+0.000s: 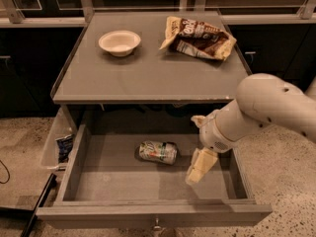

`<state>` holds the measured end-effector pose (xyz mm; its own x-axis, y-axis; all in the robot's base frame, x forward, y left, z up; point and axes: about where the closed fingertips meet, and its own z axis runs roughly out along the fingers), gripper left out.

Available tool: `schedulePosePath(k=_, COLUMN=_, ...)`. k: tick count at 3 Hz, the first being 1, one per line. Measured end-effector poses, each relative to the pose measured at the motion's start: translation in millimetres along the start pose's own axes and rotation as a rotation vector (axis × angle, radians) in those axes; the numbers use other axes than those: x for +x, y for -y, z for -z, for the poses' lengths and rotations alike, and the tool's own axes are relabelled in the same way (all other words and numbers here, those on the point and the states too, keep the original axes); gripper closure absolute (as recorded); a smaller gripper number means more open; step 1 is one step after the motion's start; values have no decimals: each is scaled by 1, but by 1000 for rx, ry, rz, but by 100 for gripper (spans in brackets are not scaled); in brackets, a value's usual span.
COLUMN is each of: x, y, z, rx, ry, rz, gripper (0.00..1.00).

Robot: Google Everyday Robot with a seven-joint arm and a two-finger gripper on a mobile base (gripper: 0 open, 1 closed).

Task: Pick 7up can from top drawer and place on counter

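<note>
Gripper [198, 143] is hovering spread and empty inside the top drawer [98, 181], just beside the 7up can [158, 152], which is lying ungrasped; the grasp, lift and counter [148, 78] placement are all pending.

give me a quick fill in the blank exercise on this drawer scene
The 7up can lies on its ____ in the top drawer.
The claw hangs over the open drawer, to the can's ____ in the camera view.
On the counter, the white ____ sits left of the snack bag.
Missing words: side; right; bowl.
</note>
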<state>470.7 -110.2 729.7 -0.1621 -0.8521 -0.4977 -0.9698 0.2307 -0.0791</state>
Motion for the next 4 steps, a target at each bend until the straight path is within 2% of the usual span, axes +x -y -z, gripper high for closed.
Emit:
schedulePosePath(k=1, x=-4, y=12, z=-34, rx=22, ry=73, rz=17, gripper=0)
schedulePosePath(k=2, x=-4, y=12, z=-34, rx=22, ry=73, rz=17, gripper=0)
schedulePosePath(k=3, x=-4, y=17, z=-56, rx=23, ry=83, rz=12, gripper=0)
schedulePosePath(k=4, x=-12, y=26, z=-91, rx=-8, ry=125, rz=36, gripper=0)
